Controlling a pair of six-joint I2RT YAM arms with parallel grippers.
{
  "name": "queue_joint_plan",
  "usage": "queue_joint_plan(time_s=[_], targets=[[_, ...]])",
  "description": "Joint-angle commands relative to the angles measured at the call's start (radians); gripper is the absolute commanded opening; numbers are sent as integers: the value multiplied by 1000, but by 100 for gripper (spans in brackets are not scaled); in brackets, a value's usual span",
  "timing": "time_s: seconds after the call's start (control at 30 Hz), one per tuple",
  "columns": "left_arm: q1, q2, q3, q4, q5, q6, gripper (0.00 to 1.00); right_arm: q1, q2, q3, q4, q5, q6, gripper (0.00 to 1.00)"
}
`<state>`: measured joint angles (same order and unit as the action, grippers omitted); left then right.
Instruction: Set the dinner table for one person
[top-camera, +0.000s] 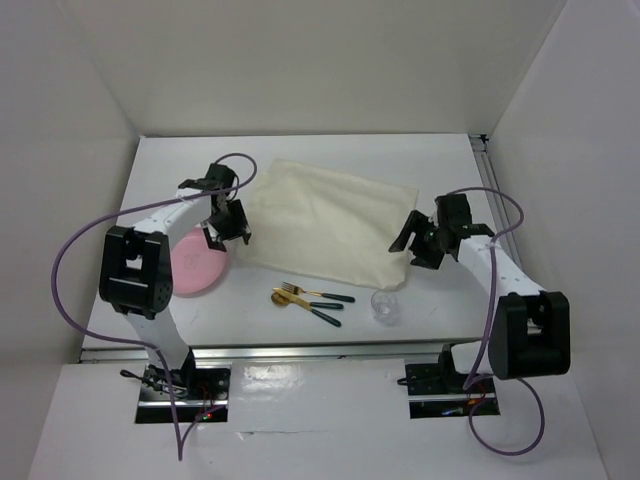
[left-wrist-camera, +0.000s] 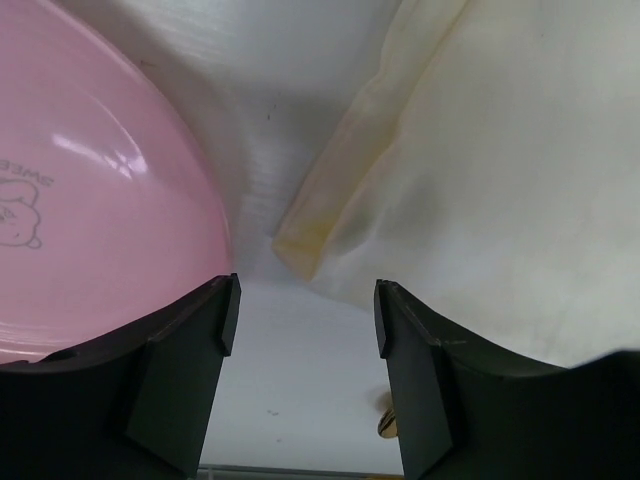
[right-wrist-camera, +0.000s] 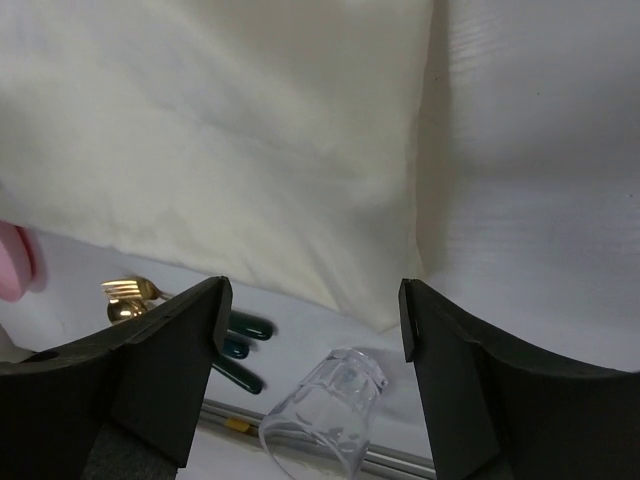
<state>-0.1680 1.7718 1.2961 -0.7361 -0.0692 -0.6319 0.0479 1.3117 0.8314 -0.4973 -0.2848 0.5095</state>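
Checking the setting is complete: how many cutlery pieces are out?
3, going by the green handles: all bunched on the table between plate and glass, nearer than the cloth. Their heads overlap, so I may miscount.

Plain white walls (top-camera: 300, 60) rise behind the far edge and along both side edges of the dinner table (top-camera: 440, 160), boxing it in. A metal rail (top-camera: 300, 351) lines its near edge, with a white board (top-camera: 320, 425) below. Light falls even and soft
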Motion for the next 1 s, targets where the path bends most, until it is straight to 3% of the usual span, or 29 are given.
queue_joint_plan(time_s=[0.0,0.13,0.27,0.4,0.43,0.47,0.57,0.6,0.67,0.87,0.97], targets=[[-10,49,37,43,-15,8,73,4,44,-27,8,4,37,80],[-28,118,69,56,19,21,71,16,99,-40,63,4,47,79],[-38,161,98,66,42,21,56,41,156,-40,91,71,47,77],[-38,186,117,66,42,32,22,50,210,-40,132,82,47,73],[-38,199,129,66,42,32,7,50,231,-40,155,72,47,65],[-38,216,146,66,64,43,0,50,242,-40,164,72,47,56],[-38,259,213,66,78,43,0,50,296,33,186,81,47,26],[-38,273,236,66,78,52,0,50,314,61,186,90,47,11],[-28,322,326,55,88,52,0,38,384,169,186,99,35,2],[13,416,577,-51,88,61,0,18,543,441,109,147,-22,0],[24,373,594,-51,78,70,0,9,509,451,97,161,-22,0]])
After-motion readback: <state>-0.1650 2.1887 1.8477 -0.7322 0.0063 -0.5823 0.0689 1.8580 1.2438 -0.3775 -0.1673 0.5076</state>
